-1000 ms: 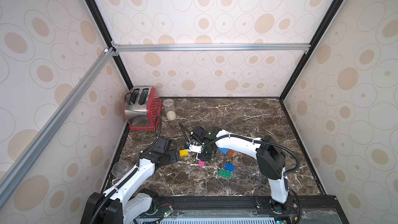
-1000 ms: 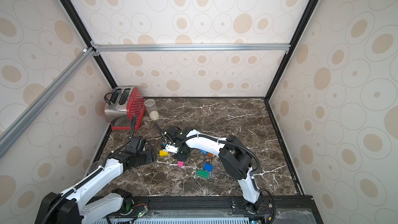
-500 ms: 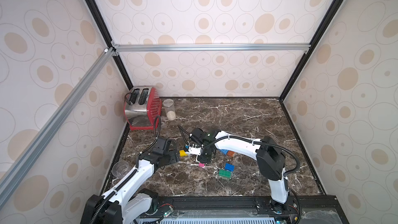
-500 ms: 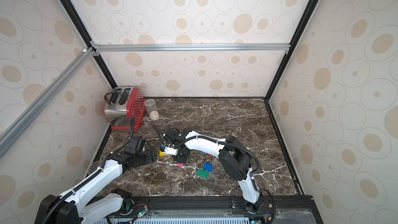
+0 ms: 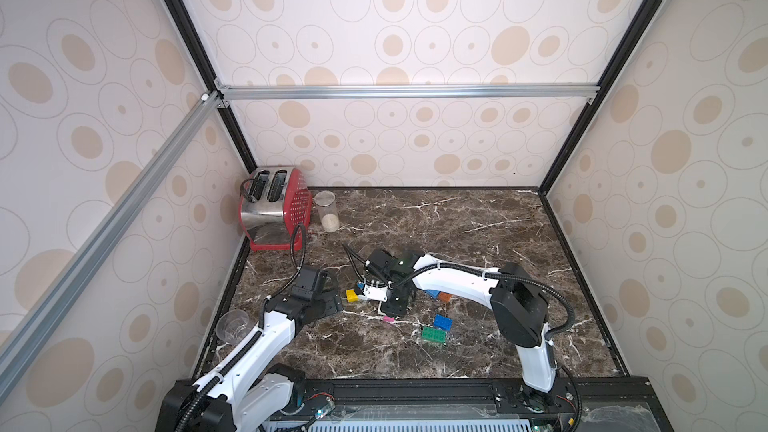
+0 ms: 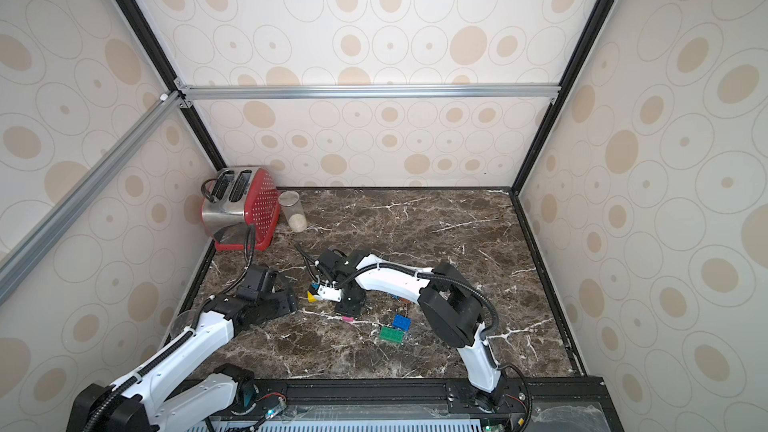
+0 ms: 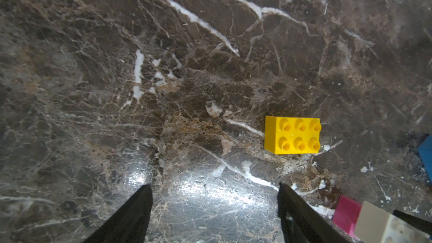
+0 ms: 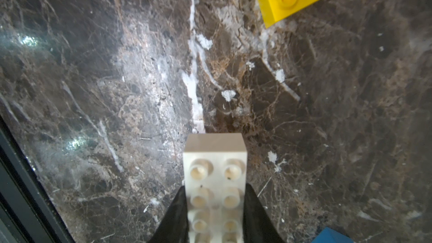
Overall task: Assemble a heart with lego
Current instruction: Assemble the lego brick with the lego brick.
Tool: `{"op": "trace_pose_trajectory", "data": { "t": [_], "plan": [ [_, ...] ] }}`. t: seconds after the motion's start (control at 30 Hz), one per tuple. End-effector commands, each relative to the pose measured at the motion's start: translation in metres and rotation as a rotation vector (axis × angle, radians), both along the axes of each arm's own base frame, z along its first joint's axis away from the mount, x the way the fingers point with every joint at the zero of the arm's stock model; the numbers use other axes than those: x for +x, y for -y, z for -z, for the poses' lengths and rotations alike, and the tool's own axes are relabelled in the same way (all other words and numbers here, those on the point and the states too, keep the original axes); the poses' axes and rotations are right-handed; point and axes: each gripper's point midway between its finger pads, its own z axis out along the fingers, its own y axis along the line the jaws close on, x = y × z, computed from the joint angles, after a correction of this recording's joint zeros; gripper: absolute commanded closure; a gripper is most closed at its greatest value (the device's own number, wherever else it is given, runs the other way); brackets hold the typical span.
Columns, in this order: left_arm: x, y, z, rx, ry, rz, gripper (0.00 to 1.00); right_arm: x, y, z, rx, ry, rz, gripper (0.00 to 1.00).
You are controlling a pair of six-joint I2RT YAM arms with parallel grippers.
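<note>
**Ana:** Where is the lego right now?

**Ben:** The white brick (image 8: pixel 215 160) is pinched along its long sides by the right gripper (image 8: pixel 215 189), studs toward the wrist camera, low over the marble table (image 8: pixel 93 90). I see no stacked heart. The other bricks I can find lie loose.

**Ana:** So which step is this?

**Ben:** My guess is the start, with white going onto the pink brick (image 7: pixel 346 213), which should be the tip. The left wrist view shows pink right against the white brick's edge. I cannot tell whether they are touching or only overlapping.

**Ana:** What does the next move need?

**Ben:** Studs lined up squarely, then a straight press down. Pink is small and could skid on polished stone, so the left gripper (image 7: pixel 214 185) may need to steady it. Its jaws stand wide and empty above bare marble, and the yellow brick (image 7: pixel 292 135) lies just past one fingertip.

**Ana:** Do the views disagree?

**Ben:** They fill each other in. The right wrist view shows the grip clearly but no pink at all. In both top views pink peeks out just beside the gripper (image 5: pixel 395 309). Only those views show the green brick (image 5: pixel 433 335) and blue brick (image 5: pixel 443 322) lying side by side, well apart from it. They also show the orange brick (image 5: pixel 444 296), half hidden by the right arm. I cannot find red anywhere.
</note>
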Motion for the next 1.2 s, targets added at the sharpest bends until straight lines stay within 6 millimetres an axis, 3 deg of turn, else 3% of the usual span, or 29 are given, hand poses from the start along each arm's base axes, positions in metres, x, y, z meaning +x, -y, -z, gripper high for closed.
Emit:
{"op": "trace_pose_trajectory", "data": {
  "t": [0.0,0.7,1.17],
  "plan": [
    [-0.005,-0.006,0.003,0.006,-0.019,-0.028,0.16,-0.013,0.007,0.015,-0.045,-0.055,-0.016,0.78],
    [-0.003,-0.003,-0.006,-0.02,0.012,-0.023,0.15,-0.012,0.004,0.026,-0.087,0.03,-0.03,0.77],
    [-0.004,-0.002,-0.009,-0.037,0.026,-0.028,0.15,-0.013,-0.016,0.027,-0.034,0.078,-0.047,0.78]
  ]
}}
